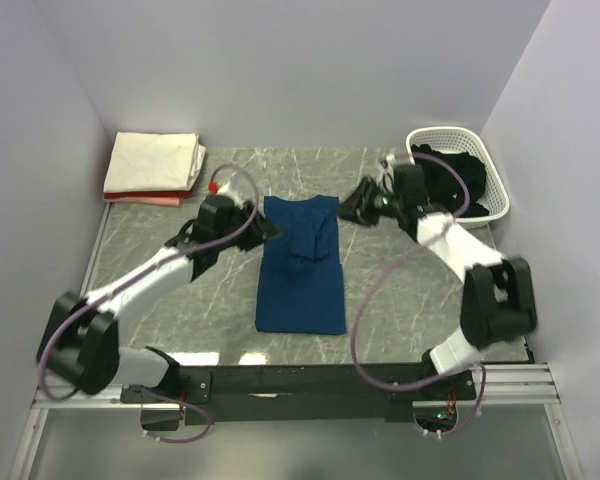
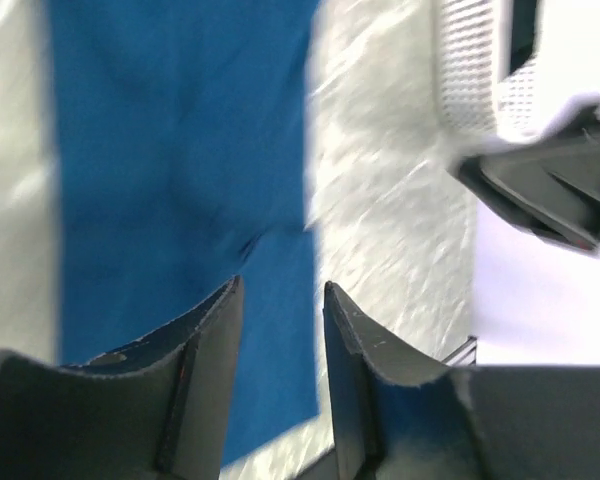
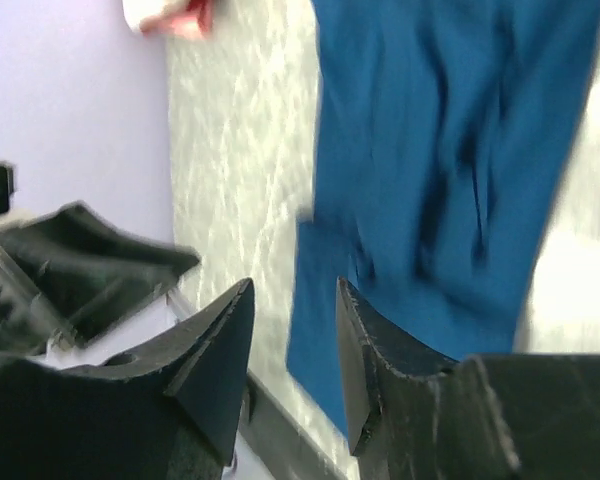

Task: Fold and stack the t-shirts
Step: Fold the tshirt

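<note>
A navy blue t-shirt (image 1: 302, 265) lies folded into a long strip at the middle of the table, with a smaller fold bunched on its upper half. My left gripper (image 1: 267, 230) hovers at the strip's upper left edge, and in the left wrist view the left gripper (image 2: 282, 287) is open over the blue cloth (image 2: 170, 150) with nothing between its fingers. My right gripper (image 1: 352, 205) sits off the upper right edge. The right wrist view shows it (image 3: 295, 285) open and empty beside the shirt (image 3: 450, 150). Folded cream-white and pink-red t-shirts (image 1: 155, 165) are stacked at the back left.
A white lattice basket (image 1: 490, 165) stands at the back right with a black shirt (image 1: 450, 175) in it. The basket (image 2: 475, 70) also shows in the left wrist view. Walls close in the table on three sides. Bare marble (image 1: 180, 310) lies on both sides of the blue strip.
</note>
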Controlling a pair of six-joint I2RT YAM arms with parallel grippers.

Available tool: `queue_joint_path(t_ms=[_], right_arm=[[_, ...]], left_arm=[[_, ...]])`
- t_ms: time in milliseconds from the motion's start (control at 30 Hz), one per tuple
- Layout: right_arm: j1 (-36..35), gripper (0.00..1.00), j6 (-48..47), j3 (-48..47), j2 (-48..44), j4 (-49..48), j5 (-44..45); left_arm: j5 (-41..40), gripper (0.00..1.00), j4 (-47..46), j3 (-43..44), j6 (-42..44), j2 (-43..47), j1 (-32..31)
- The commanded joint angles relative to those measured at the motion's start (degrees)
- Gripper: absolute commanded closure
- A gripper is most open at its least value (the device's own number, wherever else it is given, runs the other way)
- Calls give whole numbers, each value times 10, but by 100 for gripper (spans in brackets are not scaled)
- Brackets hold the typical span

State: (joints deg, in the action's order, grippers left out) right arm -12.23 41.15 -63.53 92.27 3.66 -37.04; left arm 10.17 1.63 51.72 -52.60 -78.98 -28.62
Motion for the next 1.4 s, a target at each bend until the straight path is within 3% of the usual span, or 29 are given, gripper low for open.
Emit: queue_joint_path(t_ms=[0,133,400,567,900,1133,1300,1367], right_arm=[[-8,55,9,137,-103,-5,31],[-38,56,15,308,-215,3,54],[-124,58,79,496,-373,9,118],[-156,57,99,530,-395,0,143],[-172,57,122,551,-362,-54,142],[-192,59,143,562,-348,-83,144],[-207,66,158,568,-329,-116,144],[-207,76,159,570,-322,-117,145]], left_arm=[[-45,57,71,-100,-51,80,-4],[-42,60,110,-208,-82,180,-14],[-65,60,151,-290,-130,265,-80],[-66,57,129,-340,-153,306,-98],[-72,54,65,-378,-170,298,-119],[-80,58,26,-405,-190,274,-130],[-89,62,5,-418,-201,269,-142],[-86,66,-8,-424,-203,265,-146]])
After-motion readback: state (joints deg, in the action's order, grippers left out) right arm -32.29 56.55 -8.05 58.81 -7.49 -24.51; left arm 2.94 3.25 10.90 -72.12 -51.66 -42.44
